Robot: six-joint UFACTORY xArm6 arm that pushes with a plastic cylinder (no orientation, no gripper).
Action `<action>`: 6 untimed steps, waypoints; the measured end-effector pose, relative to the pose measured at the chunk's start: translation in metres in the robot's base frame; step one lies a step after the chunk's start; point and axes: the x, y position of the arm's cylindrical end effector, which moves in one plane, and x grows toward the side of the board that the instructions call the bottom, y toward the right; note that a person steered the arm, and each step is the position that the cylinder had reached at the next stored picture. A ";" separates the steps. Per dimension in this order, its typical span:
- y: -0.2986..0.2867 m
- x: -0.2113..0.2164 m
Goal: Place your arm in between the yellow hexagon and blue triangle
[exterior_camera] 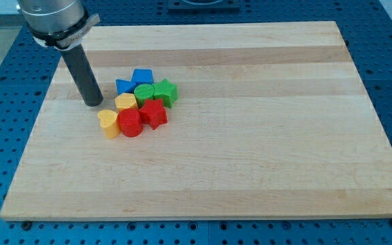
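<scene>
Eight clustered blocks (138, 103) just right of my tip (94, 104) (open board (264, 150) rightward)

Lab: blue perforated bench (5, 54)

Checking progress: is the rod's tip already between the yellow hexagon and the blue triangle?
No, my tip sits left of both blue triangle and yellow hexagon.

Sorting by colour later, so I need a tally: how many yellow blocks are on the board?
2. The yellow hexagon sits mid-cluster, just right of my tip. The yellow heart is at the cluster's lower left. None seems hidden.
</scene>
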 end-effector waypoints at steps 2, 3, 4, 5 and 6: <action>0.001 0.000; 0.010 -0.002; 0.019 -0.002; 0.032 -0.002; 0.055 -0.002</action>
